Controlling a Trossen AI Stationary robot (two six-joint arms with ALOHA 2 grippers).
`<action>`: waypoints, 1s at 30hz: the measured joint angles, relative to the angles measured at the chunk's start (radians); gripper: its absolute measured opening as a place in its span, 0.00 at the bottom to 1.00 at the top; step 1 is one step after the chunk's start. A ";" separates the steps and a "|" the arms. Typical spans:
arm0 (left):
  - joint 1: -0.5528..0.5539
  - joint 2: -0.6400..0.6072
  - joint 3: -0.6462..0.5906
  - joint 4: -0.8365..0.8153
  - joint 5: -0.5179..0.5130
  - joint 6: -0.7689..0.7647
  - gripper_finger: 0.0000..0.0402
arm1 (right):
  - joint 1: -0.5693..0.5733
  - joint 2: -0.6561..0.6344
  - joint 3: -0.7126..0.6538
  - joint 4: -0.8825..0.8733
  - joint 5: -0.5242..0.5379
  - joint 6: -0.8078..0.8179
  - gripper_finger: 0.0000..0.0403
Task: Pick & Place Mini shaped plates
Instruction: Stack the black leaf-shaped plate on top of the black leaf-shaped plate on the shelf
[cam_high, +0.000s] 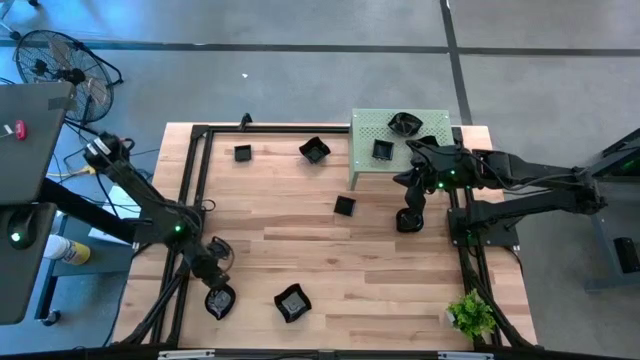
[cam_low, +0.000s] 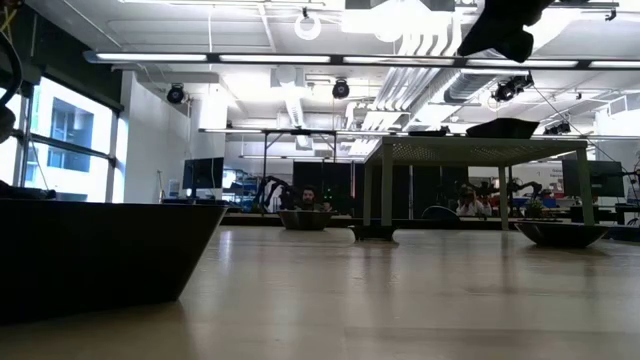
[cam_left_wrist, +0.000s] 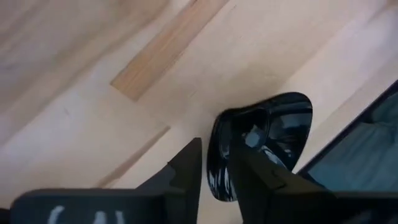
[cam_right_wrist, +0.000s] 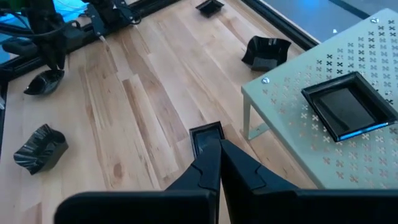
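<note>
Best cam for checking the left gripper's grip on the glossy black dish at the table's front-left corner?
Left wrist view: the left gripper has its fingers astride the rim of the glossy black dish, close up. The high view shows the same dish only small under the gripper. The right wrist view shows it far off. The low view doesn't clearly show it.

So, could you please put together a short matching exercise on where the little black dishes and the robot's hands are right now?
Things:
1. flat square black dish
2. glossy rounded black dish
3. crumpled black dish
4. right hand

Places or states:
a. shut, empty
b. gripped at the rim by the left hand
c. on the pale green perforated metal stand
d. alone near the wooden table's front edge

Pairs: 1-c, 2-b, 3-d, 4-a
</note>
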 joint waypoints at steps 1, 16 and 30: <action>0.001 0.006 0.000 0.001 -0.002 0.001 0.17 | 0.000 0.000 0.000 0.002 0.000 -0.003 0.00; 0.003 0.021 0.023 0.069 -0.026 0.026 0.00 | 0.000 0.000 0.000 0.019 0.002 -0.006 0.01; 0.432 -0.236 0.193 -0.172 -0.465 0.081 0.00 | -0.003 0.023 0.003 0.074 0.043 0.149 0.00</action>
